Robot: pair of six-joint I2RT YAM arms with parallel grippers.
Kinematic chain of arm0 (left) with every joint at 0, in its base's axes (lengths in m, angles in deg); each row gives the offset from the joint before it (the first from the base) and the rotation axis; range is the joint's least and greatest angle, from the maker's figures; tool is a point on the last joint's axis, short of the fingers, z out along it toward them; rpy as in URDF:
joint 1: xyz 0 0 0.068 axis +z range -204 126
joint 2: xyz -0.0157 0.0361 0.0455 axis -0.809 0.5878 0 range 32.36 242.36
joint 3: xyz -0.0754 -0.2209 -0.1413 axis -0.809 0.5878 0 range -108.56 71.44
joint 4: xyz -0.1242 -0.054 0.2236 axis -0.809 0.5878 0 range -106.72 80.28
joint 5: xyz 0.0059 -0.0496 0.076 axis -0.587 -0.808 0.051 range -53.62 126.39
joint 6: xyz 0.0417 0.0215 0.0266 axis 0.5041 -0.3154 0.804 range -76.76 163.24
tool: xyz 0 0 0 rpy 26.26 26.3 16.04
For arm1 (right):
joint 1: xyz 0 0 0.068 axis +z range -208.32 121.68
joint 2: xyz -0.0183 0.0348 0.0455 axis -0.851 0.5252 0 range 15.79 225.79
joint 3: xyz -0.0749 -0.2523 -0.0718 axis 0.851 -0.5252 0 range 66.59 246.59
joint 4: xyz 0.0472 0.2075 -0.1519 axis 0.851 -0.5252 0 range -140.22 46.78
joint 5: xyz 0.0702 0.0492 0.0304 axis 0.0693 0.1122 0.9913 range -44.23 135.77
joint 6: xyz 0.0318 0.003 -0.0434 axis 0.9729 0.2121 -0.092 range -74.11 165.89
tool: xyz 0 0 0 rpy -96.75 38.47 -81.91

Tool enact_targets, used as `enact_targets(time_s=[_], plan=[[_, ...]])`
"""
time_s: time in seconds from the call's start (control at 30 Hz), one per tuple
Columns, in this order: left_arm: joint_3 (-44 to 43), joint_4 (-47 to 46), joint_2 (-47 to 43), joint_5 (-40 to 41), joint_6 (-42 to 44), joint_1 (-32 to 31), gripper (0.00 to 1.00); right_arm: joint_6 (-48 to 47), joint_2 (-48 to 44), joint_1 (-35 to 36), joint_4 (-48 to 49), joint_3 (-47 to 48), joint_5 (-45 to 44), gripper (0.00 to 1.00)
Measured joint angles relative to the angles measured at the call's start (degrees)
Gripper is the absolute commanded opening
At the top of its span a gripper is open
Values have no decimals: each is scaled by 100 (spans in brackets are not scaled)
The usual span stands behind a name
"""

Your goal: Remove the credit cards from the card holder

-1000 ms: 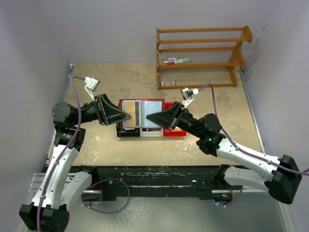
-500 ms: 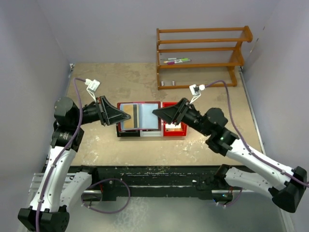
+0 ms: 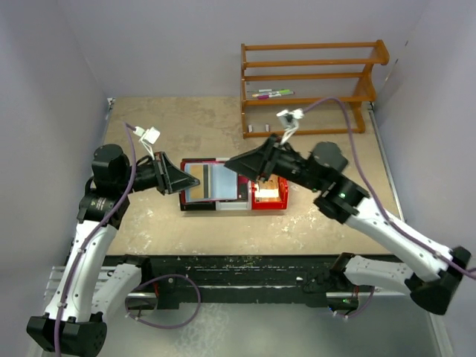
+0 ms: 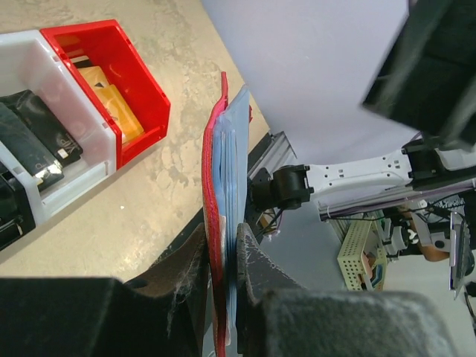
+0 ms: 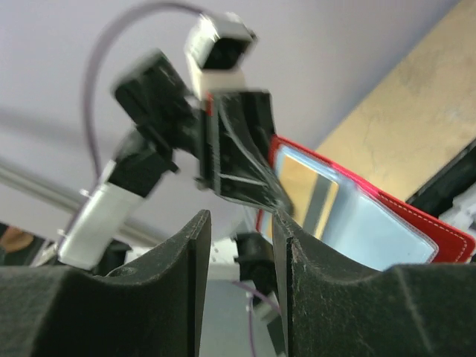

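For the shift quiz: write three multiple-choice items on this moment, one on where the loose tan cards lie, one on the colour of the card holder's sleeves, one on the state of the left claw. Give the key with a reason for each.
1. Where do the loose tan cards lie?
A in the red bin
B in the white bin
C on the wooden rack

2. What colour are the inner sleeves of the card holder?
A green
B blue-grey
C yellow

3. What is the left claw doing?
A standing open and empty
B shut on the card holder
C shut on a marker

Key:
1 A, the left wrist view shows them inside the red walls.
2 B, the sleeves show pale blue-grey against the red cover.
3 B, its fingers pinch the holder's edge from both sides.
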Motion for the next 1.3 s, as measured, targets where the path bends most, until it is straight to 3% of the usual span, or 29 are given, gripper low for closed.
enact_targets(time_s=[0.23,0.8,1.03,1.17,1.3], plan=[[-149,109,0,-96,79,0,0,52,1161,85,83,-35,835,42],[-149,-468,39,-610,-387,0,0,109,1084,85,374,-297,1394,37],[-149,-756,55,-682,-636,0,0,398,1064,83,962,-503,1464,22],[-129,-890,55,-752,-743,35,11,905,1198,39,1886,-887,1722,10],[-13,-1110,50,-822,-898,48,23,1447,1325,26,2677,-1281,1921,5]])
